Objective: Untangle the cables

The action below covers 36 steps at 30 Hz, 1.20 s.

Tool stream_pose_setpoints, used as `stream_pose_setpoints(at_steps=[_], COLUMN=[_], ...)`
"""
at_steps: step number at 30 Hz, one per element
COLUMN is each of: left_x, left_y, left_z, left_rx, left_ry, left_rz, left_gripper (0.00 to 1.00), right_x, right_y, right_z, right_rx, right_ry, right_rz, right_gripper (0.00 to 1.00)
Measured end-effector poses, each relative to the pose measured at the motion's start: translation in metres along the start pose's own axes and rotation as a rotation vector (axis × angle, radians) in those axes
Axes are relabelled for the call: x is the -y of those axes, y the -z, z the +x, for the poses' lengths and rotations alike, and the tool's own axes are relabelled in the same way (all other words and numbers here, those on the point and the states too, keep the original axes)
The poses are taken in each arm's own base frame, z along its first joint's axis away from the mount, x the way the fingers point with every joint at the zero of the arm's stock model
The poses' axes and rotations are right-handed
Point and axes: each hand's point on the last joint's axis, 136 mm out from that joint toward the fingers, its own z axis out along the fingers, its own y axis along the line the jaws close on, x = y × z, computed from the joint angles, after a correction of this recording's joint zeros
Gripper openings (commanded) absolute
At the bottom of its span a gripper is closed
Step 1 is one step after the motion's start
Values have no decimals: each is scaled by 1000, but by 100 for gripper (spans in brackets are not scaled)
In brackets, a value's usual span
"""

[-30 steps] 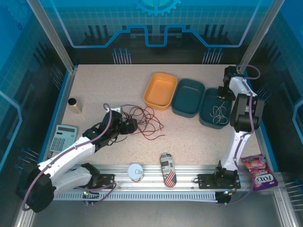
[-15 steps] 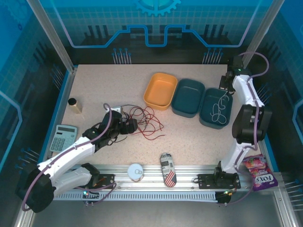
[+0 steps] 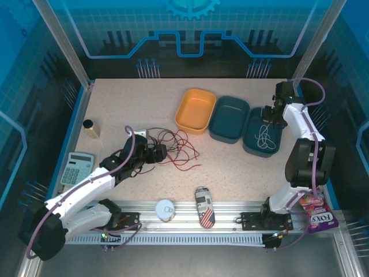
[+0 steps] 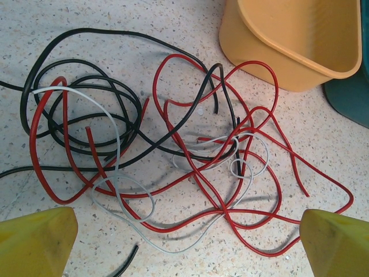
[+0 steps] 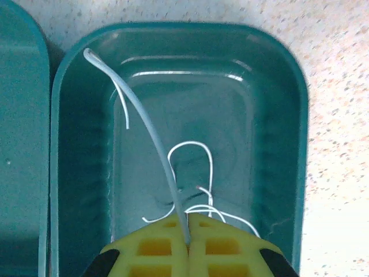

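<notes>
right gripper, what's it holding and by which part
The right gripper pinches the white cable partway along a strand, over the teal bin.

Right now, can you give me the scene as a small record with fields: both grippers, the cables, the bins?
left gripper: open, above the tangle, holding nothing
right gripper: shut on a white cable, over the rightmost teal bin
tangle: red, black and white strands crossed on the table, beside the yellow bin
white cable: one strand pinched, the rest looped loosely inside the teal bin
task status: tangle not yet sorted
</notes>
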Motion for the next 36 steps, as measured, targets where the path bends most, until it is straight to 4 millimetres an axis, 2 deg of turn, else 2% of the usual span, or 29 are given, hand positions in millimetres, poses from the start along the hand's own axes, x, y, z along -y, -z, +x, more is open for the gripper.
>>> stream_pose_setpoints(at_steps=[4, 9, 13, 17, 21, 23, 26, 29, 31, 33, 36], left_x=[0, -1, -1, 0, 2, 2, -3, -12, -20, -27, -36], left_y=[0, 0, 0, 4, 9, 10, 10, 9, 7, 5, 3], left_z=[0, 0, -1, -4, -8, -9, -10, -12, -13, -13, -14], left_rx=[-1, 0, 2, 15, 35, 39, 38, 37, 28, 14, -4], left_ry=[-1, 2, 3, 6, 13, 19, 47, 101, 146, 187, 240], left_rz=[-1, -3, -3, 6, 19, 20, 10, -9, -25, -43, -66], left_gripper=[99, 99, 99, 99, 99, 99, 99, 99, 99, 99, 99], right_x=[-6, -7, -7, -5, -3, -5, -20, -53, -82, -111, -157], right_y=[-9, -38, -55, -47, -18, 6, 46, 88, 112, 127, 134], right_z=[5, 17, 22, 16, 9, 4, 0, 2, 13, 29, 59], right_rx=[-31, -113, -168, -155, -105, -59, 31, 127, 172, 188, 173], right_ry=[-14, -23, -26, -33, -34, -23, 14, 79, 134, 192, 284], right_rz=[-30, -28, -14, 2, 9, 12, -9, -73, -134, -195, -279], right_gripper=[5, 11, 39, 48, 51, 52, 57, 57, 57, 56, 55])
